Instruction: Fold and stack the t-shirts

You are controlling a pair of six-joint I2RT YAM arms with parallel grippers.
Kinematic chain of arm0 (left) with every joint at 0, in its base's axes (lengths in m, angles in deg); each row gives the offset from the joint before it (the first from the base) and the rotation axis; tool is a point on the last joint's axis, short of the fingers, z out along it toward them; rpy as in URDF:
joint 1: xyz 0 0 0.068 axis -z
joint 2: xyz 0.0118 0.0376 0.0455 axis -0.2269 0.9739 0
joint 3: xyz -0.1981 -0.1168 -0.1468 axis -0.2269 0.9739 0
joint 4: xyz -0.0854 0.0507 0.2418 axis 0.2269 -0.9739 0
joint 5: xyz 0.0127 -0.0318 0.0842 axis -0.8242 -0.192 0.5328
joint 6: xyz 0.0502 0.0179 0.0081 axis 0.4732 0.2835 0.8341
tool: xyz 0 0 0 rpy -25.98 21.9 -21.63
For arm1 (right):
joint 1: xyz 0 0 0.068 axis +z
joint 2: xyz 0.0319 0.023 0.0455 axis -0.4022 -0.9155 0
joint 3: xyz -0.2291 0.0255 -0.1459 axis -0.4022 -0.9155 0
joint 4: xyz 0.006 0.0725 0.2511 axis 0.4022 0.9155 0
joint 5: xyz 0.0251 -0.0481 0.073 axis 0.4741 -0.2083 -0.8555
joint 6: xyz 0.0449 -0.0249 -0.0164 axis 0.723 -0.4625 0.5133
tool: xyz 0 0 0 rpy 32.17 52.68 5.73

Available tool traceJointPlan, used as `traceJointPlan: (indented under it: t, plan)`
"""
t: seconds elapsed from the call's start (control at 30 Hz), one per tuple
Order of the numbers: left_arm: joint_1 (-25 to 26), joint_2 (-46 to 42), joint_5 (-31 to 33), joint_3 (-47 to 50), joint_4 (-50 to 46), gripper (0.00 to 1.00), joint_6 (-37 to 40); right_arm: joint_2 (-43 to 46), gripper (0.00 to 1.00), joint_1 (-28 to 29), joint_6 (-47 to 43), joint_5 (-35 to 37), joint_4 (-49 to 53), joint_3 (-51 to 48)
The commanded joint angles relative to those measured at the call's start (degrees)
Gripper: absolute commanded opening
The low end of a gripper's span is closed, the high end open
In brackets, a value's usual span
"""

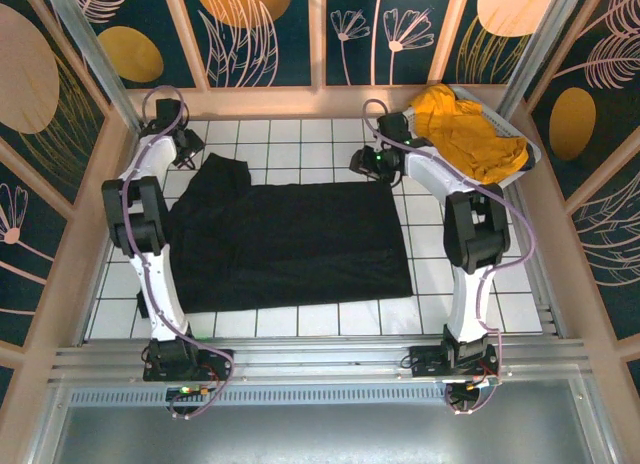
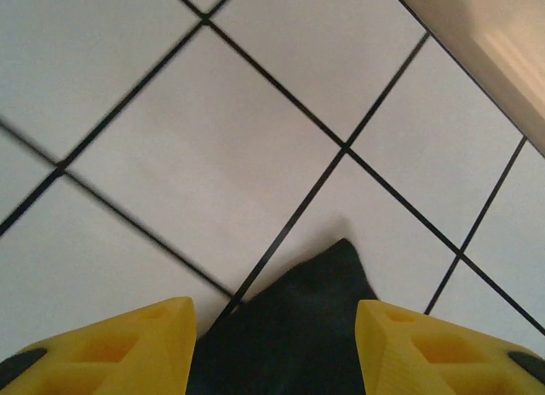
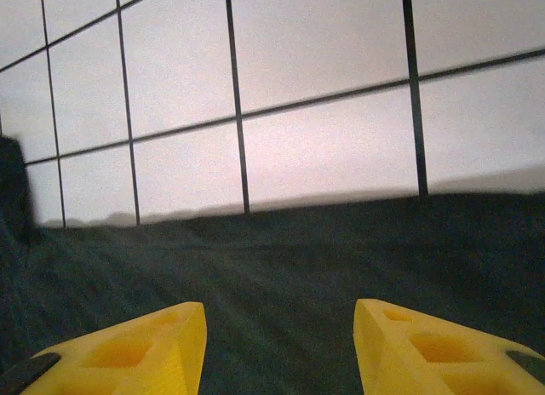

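L gripper (image 2: 274, 314), R gripper (image 3: 279, 311) fwd, seemingly parted

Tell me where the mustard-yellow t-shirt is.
In the top view, the mustard-yellow t-shirt lies bunched in the white basket at the far right corner of the table, apart from the black t-shirt spread mid-table.

light: bright, even | shadows: soft | wrist views: slightly blurred

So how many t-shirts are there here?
2. The black t-shirt lies spread flat across the middle of the tiled table; the mustard-yellow t-shirt is bunched in the white basket at the far right corner. More could be hidden under it.
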Motion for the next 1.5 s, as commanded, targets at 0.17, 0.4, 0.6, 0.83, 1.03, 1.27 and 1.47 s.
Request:
traceJointPlan:
  t: [0.17,0.4,0.6,0.83,1.03,1.27,1.47]
  plan:
    - [1.83,10.19,-2.28,-11.02,0.43,0.54,5.16,-4.98,0.51,-0.54,-1.01,-1.14,4.23,9.91]
    - [3.97,14.41,2.69,-13.84,-2.44,0.56,7.41,-5.13,0.51,-0.54,-0.60,-2.35,3.87,9.01]
    - [4.37,17.21,5.58,-15.35,-4.75,0.54,8.21,-3.44,0.51,-0.41,-0.51,-2.64,2.90,6.85]
    - [4.68,18.81,3.03,-14.52,-4.54,0.34,8.56,0.09,0.50,-0.36,0.22,-0.48,0.47,1.45]
    - [5.20,17.39,1.20,-15.26,-3.69,0.10,8.26,4.09,0.50,-0.45,3.06,8.94,-2.19,-4.11]
    - [5.59,9.08,7.16,-13.19,-4.13,0.00,2.93,0.46,0.50,-0.82,7.49,22.81,1.89,-1.51]
    - [5.57,4.55,6.78,-13.17,-3.87,0.00,3.06,-7.79,0.49,-0.83,8.51,28.47,7.87,6.22]
